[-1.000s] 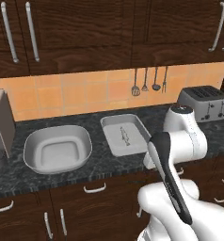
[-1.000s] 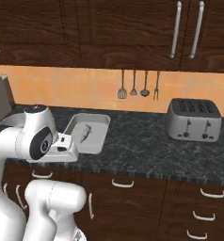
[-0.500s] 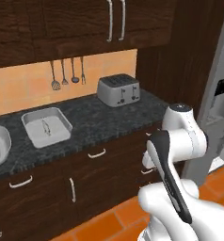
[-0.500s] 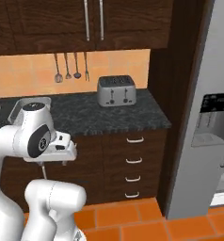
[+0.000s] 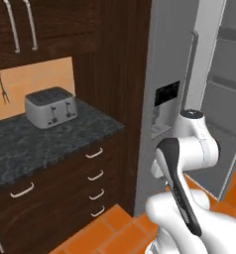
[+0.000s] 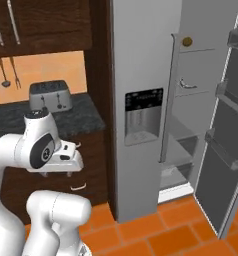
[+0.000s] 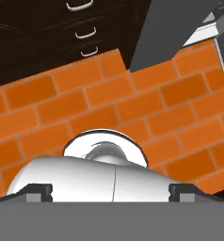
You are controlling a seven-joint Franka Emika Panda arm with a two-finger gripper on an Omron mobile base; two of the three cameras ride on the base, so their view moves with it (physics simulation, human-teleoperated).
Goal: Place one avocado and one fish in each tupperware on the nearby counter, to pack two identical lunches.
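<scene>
A small round brown-olive avocado (image 6: 186,41) is seen on the top shelf inside the tall grey steel fridge (image 6: 141,75), whose door is swung open. On the shelf below it, a thin pale curved thing (image 6: 186,85) is too small to be made out. Left of the fridge, the dark marbled stone counter (image 5: 40,144) is cut off by the frame edge; a boxy silver toaster (image 5: 49,106) is set on it. The gripper (image 7: 111,190) is aimed at the orange brick-tiled floor (image 7: 109,103) before the fridge, jaws spread wide, nothing between them.
</scene>
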